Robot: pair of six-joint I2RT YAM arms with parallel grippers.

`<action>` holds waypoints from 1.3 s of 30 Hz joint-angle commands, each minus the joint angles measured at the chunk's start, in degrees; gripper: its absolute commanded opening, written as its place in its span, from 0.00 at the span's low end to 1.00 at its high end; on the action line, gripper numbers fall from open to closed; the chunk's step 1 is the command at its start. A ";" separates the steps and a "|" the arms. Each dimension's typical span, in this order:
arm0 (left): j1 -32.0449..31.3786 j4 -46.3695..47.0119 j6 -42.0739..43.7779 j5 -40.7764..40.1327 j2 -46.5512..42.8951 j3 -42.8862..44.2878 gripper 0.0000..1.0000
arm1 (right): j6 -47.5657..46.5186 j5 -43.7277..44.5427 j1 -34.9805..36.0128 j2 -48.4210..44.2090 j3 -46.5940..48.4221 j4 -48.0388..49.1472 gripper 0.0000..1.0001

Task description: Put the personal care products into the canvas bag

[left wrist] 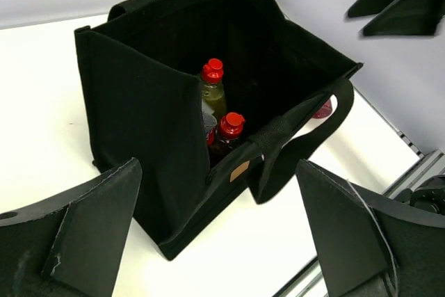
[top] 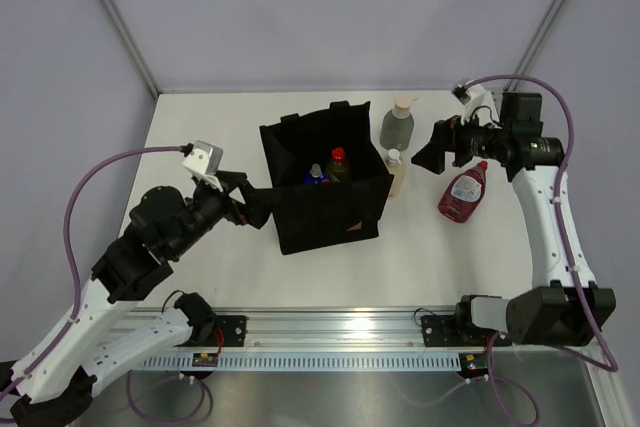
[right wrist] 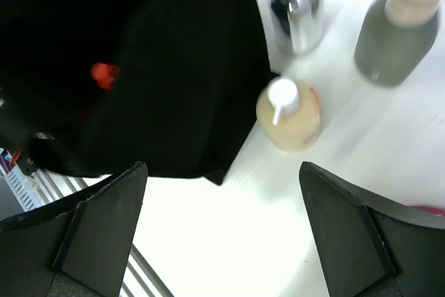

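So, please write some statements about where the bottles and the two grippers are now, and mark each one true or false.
1. The dark red bottle lies on the table, outside the canvas bag. True.
2. The right gripper holds the cream white-capped bottle. False: its jaws are open and empty, and that bottle stands on the table beside the bag.
3. A red-capped bottle stands inside the bag. True.
4. The grey-green pump bottle is in the bag. False: it stands on the table beside the bag, outside it.
5. The left gripper is shut. False: it is open and holds nothing.
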 commanded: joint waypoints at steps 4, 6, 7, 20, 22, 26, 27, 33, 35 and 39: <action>0.13 3.54 -1.70 1.69 -0.06 0.82 0.99 | 6.75 4.61 -0.92 8.22 -11.79 12.45 0.99; 0.22 3.97 -1.97 1.17 -1.28 -0.67 0.99 | 8.15 6.54 -0.49 9.72 -14.08 15.53 0.99; 0.13 4.15 -2.14 1.08 -1.64 -1.20 0.99 | 8.69 7.25 -0.05 10.60 -14.43 15.97 0.99; 0.22 3.89 -1.97 -0.50 -2.08 -3.05 0.99 | 18.19 35.01 17.70 20.44 -17.42 30.56 0.99; 0.13 4.06 -1.97 -0.68 -2.26 -3.66 0.99 | 18.53 40.56 18.68 21.68 -16.99 31.70 0.99; 0.13 4.15 -1.62 -0.94 -2.26 -4.11 0.99 | 19.15 44.17 19.03 23.87 -15.40 32.06 1.00; 0.22 4.06 -1.53 -0.94 -2.17 -4.11 0.99 | 19.15 43.83 19.12 24.23 -15.05 32.06 1.00; 0.22 3.89 -0.92 -1.21 -1.99 -4.28 0.99 | 18.80 41.63 19.12 25.54 -14.00 33.73 1.00; 0.22 3.80 -1.00 -1.21 -2.08 -4.28 0.99 | 18.63 41.10 19.12 25.81 -13.38 33.82 0.98; 0.22 4.06 -1.44 -1.12 -2.78 -4.72 0.99 | 18.19 40.57 19.12 25.55 -13.56 34.52 0.79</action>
